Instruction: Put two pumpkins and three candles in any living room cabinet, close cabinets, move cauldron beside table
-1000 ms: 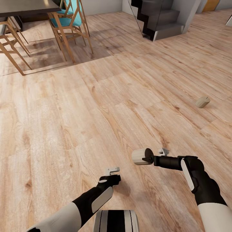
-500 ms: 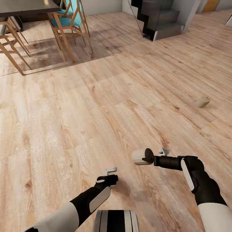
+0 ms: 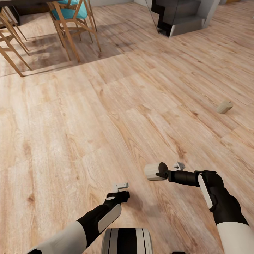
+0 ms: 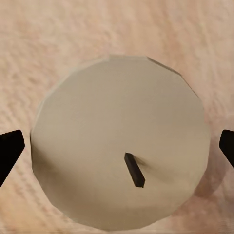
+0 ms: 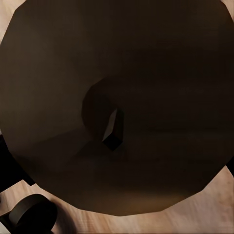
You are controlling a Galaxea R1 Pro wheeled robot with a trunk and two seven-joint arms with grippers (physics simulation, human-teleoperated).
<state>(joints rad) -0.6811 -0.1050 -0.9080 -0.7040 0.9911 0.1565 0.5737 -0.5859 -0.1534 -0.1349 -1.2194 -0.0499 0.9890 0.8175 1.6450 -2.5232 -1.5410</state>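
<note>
candle (image 3: 152, 171) | clamped in my right gripper (image 3: 163, 174), near right | second candle (image 3: 224, 107) far right on floor (image 3: 88, 134) | left gripper (image 3: 121, 186): cannot tell | likely light, rigid; grasp round sides

Bright even light, soft shadows, slight blur

Floor (image 3: 88, 116): pale wood planks with brown grain, running diagonally across the whole room.
Chairs (image 3: 68, 21): light wooden frames with splayed legs and teal seats, standing at the far left.
Chair shadows (image 3: 46, 53): dark patches lay on the planks beneath and beside the legs.
Staircase (image 3: 180, 16): grey steps with dark undersides, at the far end, well apart from the chairs.
</note>
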